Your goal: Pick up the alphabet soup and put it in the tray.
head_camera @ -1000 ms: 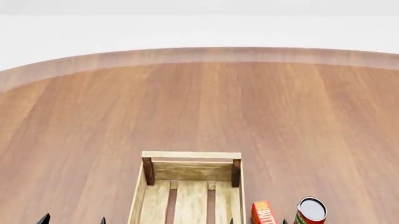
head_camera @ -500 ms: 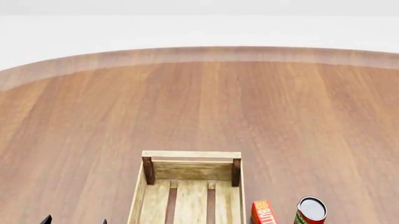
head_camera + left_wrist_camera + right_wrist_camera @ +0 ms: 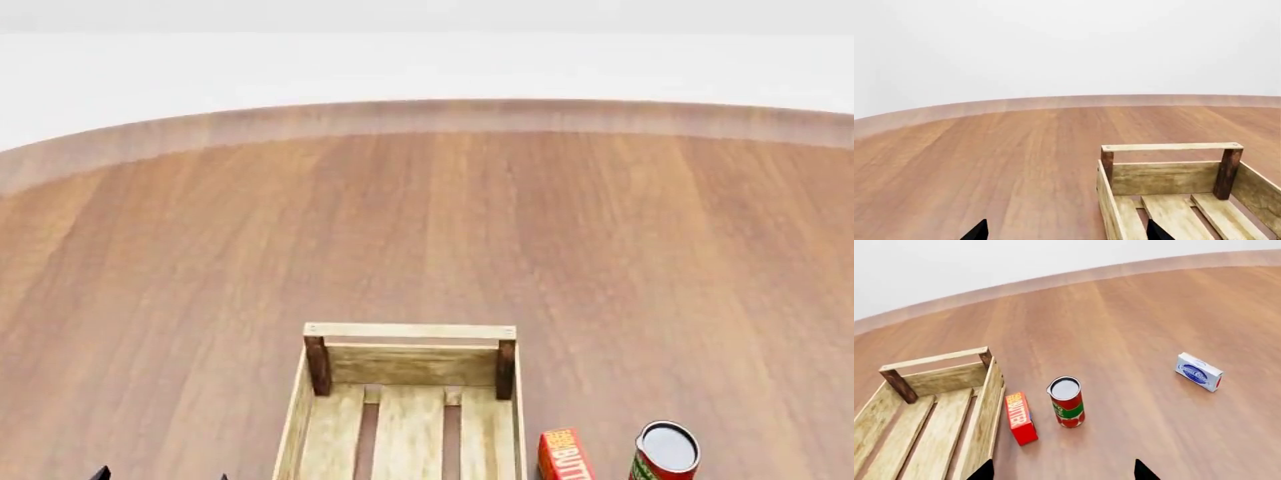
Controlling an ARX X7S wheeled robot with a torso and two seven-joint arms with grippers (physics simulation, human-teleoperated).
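The soup can with the blue label is not in any of the pictures, so I cannot tell where it is. That is the big worry. The only can that shows is the red and green can [image 3: 1067,401], and it is the wrong one. It stands just beside the red box [image 3: 1019,418], which is next to the tray [image 3: 991,390]. If the right claw [image 3: 1062,471] goes for that can, the wrong thing ends up in the tray. It could also bump the red box, because the two sit so close.

A small blue and white box [image 3: 1199,371] lies well apart from them on the wood surface [image 3: 1134,325]. Its blue could fool someone too, but it is a box and not a can.

The right claw hangs short of the can and the red box. Only its two dark tips show, and they are spread wide with nothing between them.

The left claw [image 3: 1062,231] is low near the tray's side. Its tips are spread wide too, and it holds nothing. Both tips sit to the left of the tray, outside its wall.

The tray has nothing in it where it shows.
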